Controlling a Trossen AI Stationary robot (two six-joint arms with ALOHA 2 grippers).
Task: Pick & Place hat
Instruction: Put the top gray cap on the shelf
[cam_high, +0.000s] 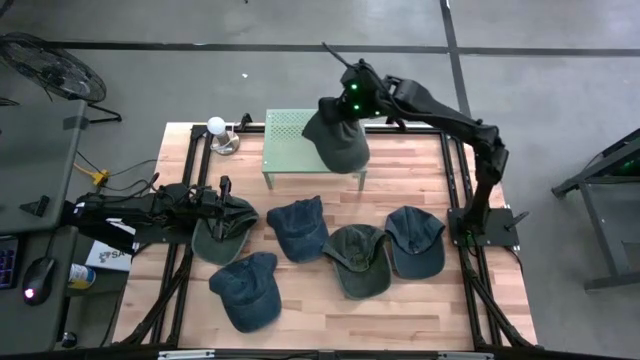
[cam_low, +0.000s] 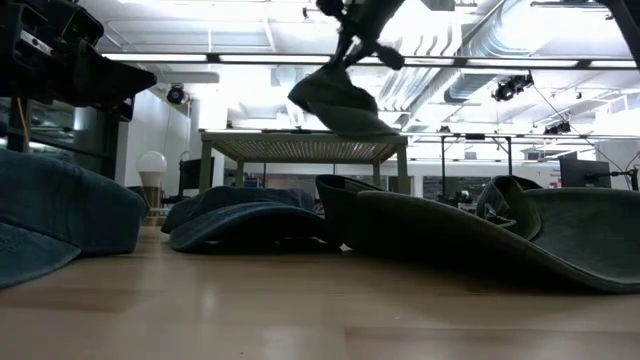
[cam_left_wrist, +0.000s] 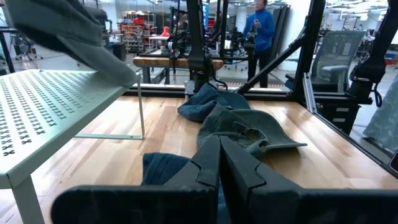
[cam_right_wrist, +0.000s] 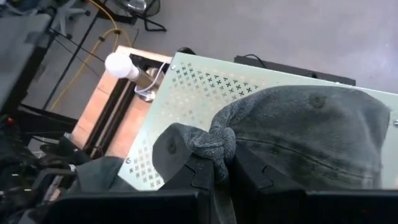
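**Right arm holds a hat over the green stand**

I see the wooden table (cam_high: 400, 300) filling most of my overhead view, with dark rails down both sides. At its far edge stands the pale green perforated stand (cam_high: 285, 150), a small raised platform on thin legs.

My right arm (cam_high: 450, 120) reaches in from its base on the right side of the table and stretches across to the stand. My right gripper (cam_right_wrist: 222, 176) is pinched tight on a fold of the grey-green hat (cam_high: 337, 138), which hangs from it above the stand's right half. From the table-level camera the hat (cam_low: 333, 100) hangs clear of the stand's top, apparently not touching it.

My left arm (cam_high: 130, 215) lies low along the left side of the table. My left gripper (cam_left_wrist: 219, 163) has its fingers pressed together with nothing between them, above a green cap (cam_high: 222, 228).

Five more caps lie on the boards in a loose cluster in front of the stand: that green one on the left, a blue cap (cam_high: 298, 228) in the middle, another blue cap (cam_high: 247, 290) nearest the front edge, a green cap (cam_high: 358, 260) and a dark teal cap (cam_high: 413, 240) towards the right.

A white bulb (cam_high: 217, 127) on a small base sits just left of the stand.

A person in blue (cam_left_wrist: 259, 28) stands in the room beyond the table.
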